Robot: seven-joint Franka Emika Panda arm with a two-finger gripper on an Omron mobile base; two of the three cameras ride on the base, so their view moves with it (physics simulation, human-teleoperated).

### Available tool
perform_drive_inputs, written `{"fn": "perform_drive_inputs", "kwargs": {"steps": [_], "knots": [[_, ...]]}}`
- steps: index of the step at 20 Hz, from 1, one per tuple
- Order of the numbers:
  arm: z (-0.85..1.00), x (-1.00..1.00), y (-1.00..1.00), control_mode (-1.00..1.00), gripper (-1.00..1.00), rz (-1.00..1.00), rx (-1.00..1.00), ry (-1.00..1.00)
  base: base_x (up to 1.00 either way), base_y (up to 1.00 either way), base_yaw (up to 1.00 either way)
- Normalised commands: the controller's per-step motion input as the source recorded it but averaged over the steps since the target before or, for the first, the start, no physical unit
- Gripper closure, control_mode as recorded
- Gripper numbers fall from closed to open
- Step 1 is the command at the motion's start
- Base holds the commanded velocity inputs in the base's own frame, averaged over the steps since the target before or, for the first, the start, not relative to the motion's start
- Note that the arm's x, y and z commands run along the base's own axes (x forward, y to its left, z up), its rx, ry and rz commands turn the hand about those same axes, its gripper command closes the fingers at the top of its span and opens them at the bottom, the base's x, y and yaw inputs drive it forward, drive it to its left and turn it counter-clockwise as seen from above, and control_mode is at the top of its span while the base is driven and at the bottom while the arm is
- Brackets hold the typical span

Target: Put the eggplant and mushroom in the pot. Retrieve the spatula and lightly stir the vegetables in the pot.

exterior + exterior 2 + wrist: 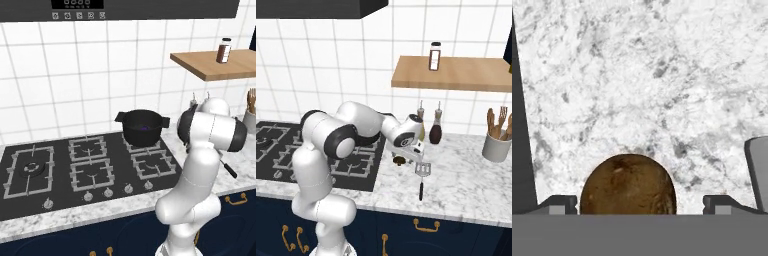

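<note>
- Gripper (pixel 641 204) low over the marble counter (pixel 662 75), just right of the stove's edge.
- Fingers (pixel 559 202) spread wide, one tip on each side of the mushroom (pixel 628 185). Clear gap on both sides; nothing held.
- Mushroom: brown, rounded, sitting on the counter between the two tips, nearer the left-hand one in the hand view. In the right base view it shows as a small brown lump (pixel 399 160) under the hand.
- Spatula (pixel 422 176) flat on the counter, just beyond the fingers on their right side; silver head toward the wall, black handle toward the counter's front edge. The head's edge enters the hand view beside the right-hand tip.
- Pot (pixel 142 126) on the back right burner of the stove (pixel 60 165), well apart from the fingers.
- Eggplant (pixel 145 128): a purple spot inside the pot, probably it, though too small to be certain.
</note>
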Motion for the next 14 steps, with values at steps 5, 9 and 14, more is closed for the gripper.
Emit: {"fn": "perform_drive_inputs", "kwargs": {"steps": [5, 9, 14], "knots": [[-0.26, 0.01, 0.06, -1.0, -1.0, 0.0, 0.03, 0.1, 0.0, 0.0, 0.0], [-0.16, -0.04, 0.14, -1.0, -1.0, 0.0, 0.06, 0.02, 0.0, 0.0, 0.0], [-0.16, -0.02, 0.32, -1.0, -1.0, 0.0, 0.03, 0.0, 0.0, 0.0, 0.0]]}}
